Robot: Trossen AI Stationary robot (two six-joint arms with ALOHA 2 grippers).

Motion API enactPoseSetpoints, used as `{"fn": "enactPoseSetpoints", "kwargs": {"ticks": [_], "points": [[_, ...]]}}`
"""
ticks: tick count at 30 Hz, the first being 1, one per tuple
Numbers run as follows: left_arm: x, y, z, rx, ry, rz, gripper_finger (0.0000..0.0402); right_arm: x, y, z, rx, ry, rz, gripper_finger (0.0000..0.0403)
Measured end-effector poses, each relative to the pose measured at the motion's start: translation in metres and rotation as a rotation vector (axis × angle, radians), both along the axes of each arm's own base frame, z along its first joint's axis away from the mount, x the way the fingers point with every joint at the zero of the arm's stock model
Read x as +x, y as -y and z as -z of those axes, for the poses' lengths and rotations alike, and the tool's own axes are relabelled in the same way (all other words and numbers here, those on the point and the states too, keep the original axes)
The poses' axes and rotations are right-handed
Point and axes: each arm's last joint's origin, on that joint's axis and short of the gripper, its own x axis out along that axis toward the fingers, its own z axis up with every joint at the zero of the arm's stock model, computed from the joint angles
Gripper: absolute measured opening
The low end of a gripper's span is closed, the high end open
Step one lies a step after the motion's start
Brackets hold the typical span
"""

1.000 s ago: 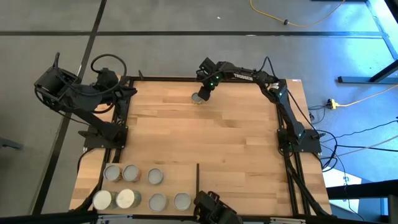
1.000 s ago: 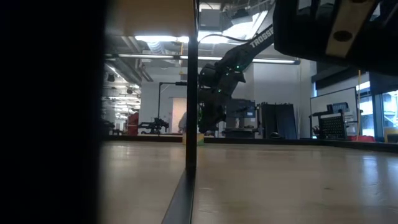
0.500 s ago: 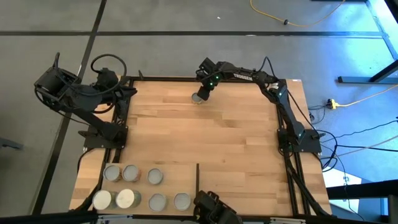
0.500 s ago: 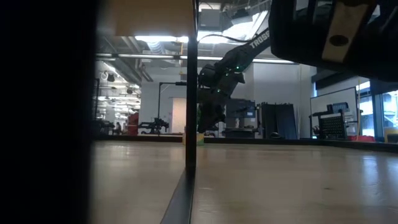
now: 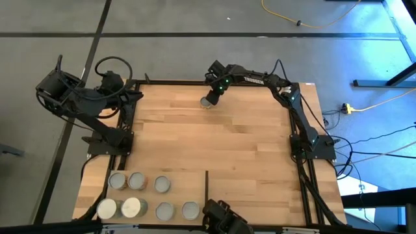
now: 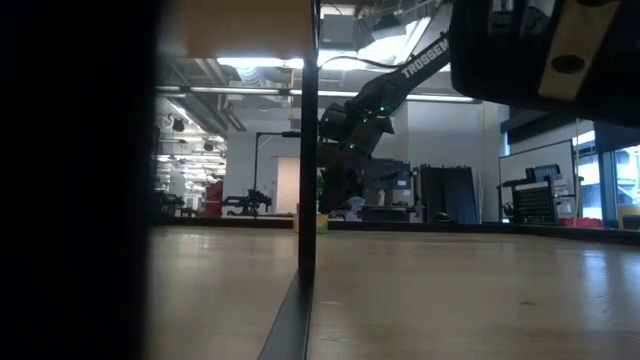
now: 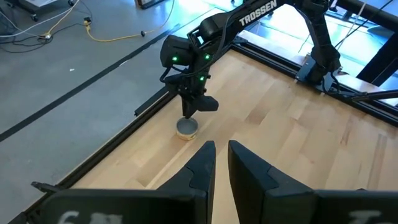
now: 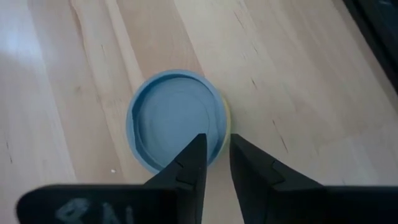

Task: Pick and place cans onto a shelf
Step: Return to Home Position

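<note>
One can [image 8: 174, 118] with a silver-grey top stands on its base on the planked table near the far edge [image 5: 208, 103]. My right gripper [image 8: 216, 146] hangs over it, pointing steeply down, open by a narrow gap that straddles the can's rim. The shelf [image 5: 185, 190], a pale board with a thin black upright edge [image 5: 206, 185], lies at the near left and carries several cans [image 5: 136, 181]. My left gripper [image 7: 219, 149] waits high beyond the table's left edge, open by a narrow gap, holding nothing. My right gripper comes at the can from above. One finger [image 8: 189, 162] stands over the can's top and the other [image 8: 249, 165] outside its wall, with the rim [image 8: 225, 124] in the gap. Whether either finger touches the can, I cannot tell. The can stands upright on the table.
The wide planked middle of the table [image 5: 214, 143] lies between the can and the shelf. Black frame rails run along the far edge [image 5: 175, 82] and both sides. A dark device [image 5: 221, 220] sits at the near edge beside the shelf's upright.
</note>
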Motion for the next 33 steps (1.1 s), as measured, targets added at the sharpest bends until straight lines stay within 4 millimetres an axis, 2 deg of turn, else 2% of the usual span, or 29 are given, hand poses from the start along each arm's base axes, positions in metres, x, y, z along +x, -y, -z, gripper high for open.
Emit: {"fn": "enactPoseSetpoints", "kwargs": {"ticks": [15,33], "points": [[0.0000,0.0000,0.0000,0.000,0.000,0.000,0.0037,-0.0008,0.0000,0.0005,0.029,-0.021,0.072,0.0072],[0.0000,0.0000,0.0000,0.000,0.000,0.000,0.0037,0.0011,-0.0019,0.0000,0.018,0.001,0.013,0.0072]]}}
